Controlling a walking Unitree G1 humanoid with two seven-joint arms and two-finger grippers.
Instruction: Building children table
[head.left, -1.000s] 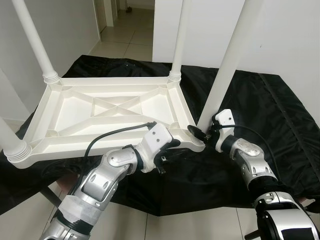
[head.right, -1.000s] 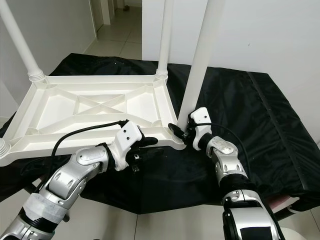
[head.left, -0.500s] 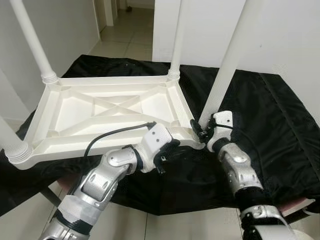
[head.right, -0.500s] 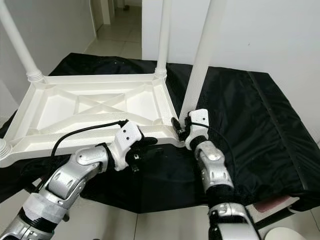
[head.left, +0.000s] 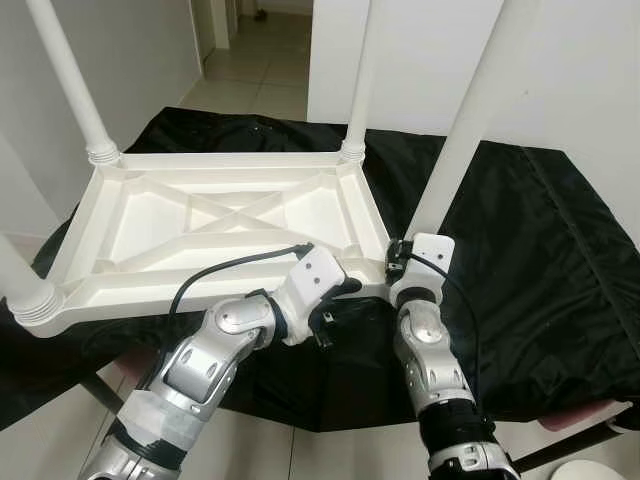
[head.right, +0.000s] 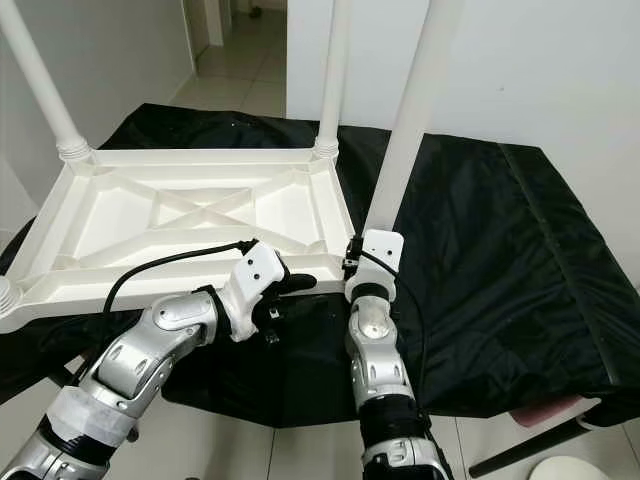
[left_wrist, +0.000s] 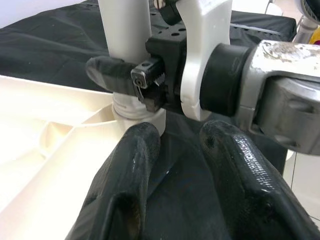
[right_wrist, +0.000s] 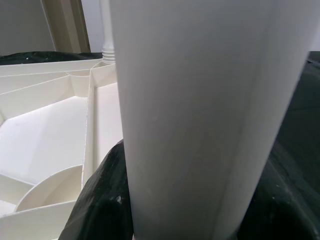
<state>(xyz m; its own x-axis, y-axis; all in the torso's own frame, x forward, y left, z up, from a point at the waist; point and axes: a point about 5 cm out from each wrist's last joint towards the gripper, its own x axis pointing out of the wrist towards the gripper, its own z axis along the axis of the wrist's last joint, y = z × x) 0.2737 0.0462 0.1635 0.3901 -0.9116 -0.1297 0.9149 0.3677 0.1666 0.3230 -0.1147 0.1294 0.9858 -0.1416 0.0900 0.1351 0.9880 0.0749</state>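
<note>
Right hand (right_wrist: 175, 220), swung round above the corner, clasps table leg (head.left: 470, 130); left hand (left_wrist: 175, 165) released.

tabletop (head.left: 230, 225): upside down on cloth (head.left: 530, 260), underside up, left of centre
legs: one at each corner, standing up; far-left leg (head.left: 70, 80), far-right leg (head.left: 360, 75), near-left leg (head.left: 20, 280), near-right leg (head.left: 465, 130)
right gripper (head.left: 398, 262): at base of near-right leg, fingers (left_wrist: 107, 70) around it
left gripper (head.left: 335, 300): at tabletop's near edge, just left of right gripper
cloth: under tabletop, spreads far right
doorway (head.left: 255, 40): behind
</note>
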